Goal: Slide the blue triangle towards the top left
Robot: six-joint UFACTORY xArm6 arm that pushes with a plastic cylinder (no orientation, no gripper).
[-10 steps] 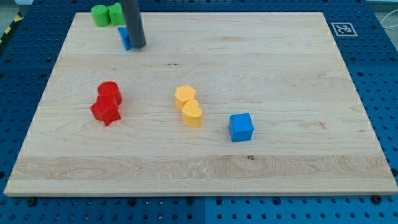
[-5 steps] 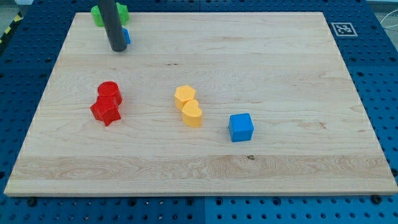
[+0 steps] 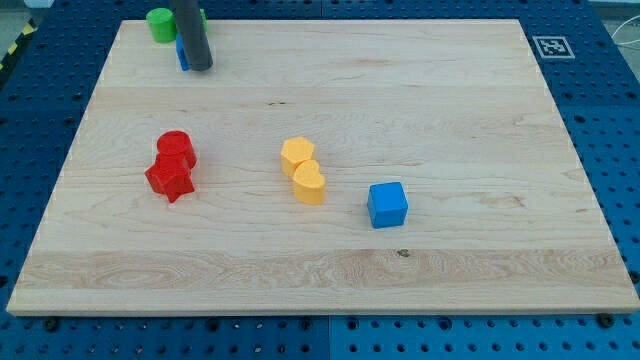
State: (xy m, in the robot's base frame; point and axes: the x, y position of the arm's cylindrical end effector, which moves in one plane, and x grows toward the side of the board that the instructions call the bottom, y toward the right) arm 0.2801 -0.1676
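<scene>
The blue triangle [image 3: 181, 55] lies near the board's top left, mostly hidden behind my rod; only a thin blue sliver shows at the rod's left side. My tip [image 3: 200, 68] rests on the board just right of and below that sliver, touching or nearly touching it. Two green blocks sit just above: one [image 3: 160, 23] shows clearly at the view's left, the other [image 3: 201, 16] is mostly hidden by the rod.
A red cylinder [image 3: 175, 147] and red star [image 3: 169, 180] touch at left centre. A yellow hexagon and a yellow heart touch near the middle. A blue cube [image 3: 387, 204] sits right of them. A fiducial marker [image 3: 552, 46] is at the board's top right corner.
My rod swung from the triangle's right side to its left and back to the right. The blue triangle has shifted left and slightly up, closer to the green blocks.
</scene>
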